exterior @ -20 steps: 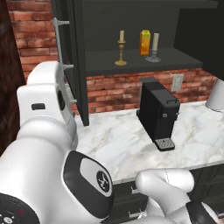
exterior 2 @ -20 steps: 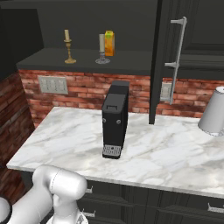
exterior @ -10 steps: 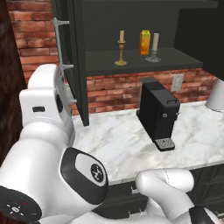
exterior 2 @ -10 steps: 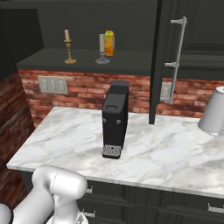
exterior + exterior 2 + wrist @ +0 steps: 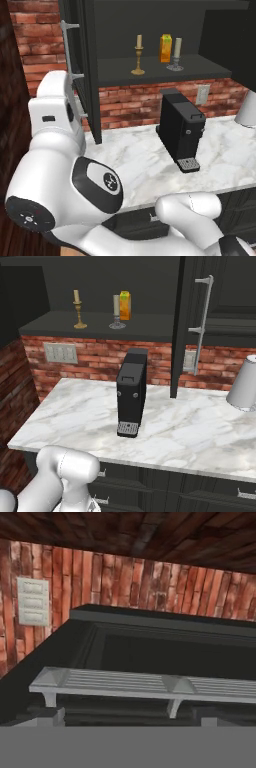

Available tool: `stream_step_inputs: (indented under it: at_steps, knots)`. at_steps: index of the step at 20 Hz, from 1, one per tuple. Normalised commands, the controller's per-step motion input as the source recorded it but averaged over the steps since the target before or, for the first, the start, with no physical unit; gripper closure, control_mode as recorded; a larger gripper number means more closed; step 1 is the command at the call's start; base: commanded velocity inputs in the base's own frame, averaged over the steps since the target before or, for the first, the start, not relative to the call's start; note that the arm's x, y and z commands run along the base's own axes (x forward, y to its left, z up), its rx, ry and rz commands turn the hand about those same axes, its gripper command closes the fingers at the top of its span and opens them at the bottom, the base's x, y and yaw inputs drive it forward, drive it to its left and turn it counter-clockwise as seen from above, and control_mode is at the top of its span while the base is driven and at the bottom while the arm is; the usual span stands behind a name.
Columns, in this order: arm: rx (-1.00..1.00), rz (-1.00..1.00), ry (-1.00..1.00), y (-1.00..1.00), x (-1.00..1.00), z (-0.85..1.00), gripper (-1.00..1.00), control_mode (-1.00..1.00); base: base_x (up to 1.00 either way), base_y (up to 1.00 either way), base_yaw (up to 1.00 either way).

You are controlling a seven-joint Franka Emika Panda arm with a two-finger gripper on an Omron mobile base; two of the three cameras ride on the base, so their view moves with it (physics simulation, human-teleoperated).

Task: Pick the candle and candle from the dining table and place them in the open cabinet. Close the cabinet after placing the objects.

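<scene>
Both candles, brass-gold (image 5: 138,55) and silver (image 5: 176,54), upright on cabinet shelf (image 5: 150,72). Door handle (image 5: 145,686) close before claw; claw's opening impossible to tell.

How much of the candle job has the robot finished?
Both candles are put away: the brass candle and the silver candle stand on the cabinet shelf beside an orange carton. The hand camera looks close at the left door's bar handle. Both doors are open; closing them is left.

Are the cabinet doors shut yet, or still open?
Open. The left door and right door stand swung out, with both candles upright on the exposed shelf.
</scene>
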Motion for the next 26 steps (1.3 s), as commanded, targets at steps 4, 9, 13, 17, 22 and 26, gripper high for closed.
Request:
stream_step_inputs:
  at_steps: [4, 9, 13, 17, 22, 26]
  knots:
    - [0.0, 0.0, -0.03, 0.07, 0.24, -0.08, -1.0, -1.0, 0.0, 0.0, 0.0]
    - [0.0, 0.0, -0.02, 0.03, 0.21, -0.03, -1.0, -1.0, 0.0, 0.0, 0.0]
    - [0.0, 0.0, 0.0, 0.08, 0.07, 0.0, -1.0, -1.0, 0.0, 0.0, 0.0]
    - [0.0, 0.0, 0.0, 0.02, 0.05, 0.0, -1.0, -1.0, 0.0, 0.0, 0.0]
    - [0.01, 0.0, 0.0, -0.05, 0.09, 0.0, -1.0, -1.0, 0.0, 0.0, 0.0]
    - [0.03, 0.0, 0.0, -0.17, 0.24, 0.0, -1.0, -1.0, 0.0, 0.0, 0.0]
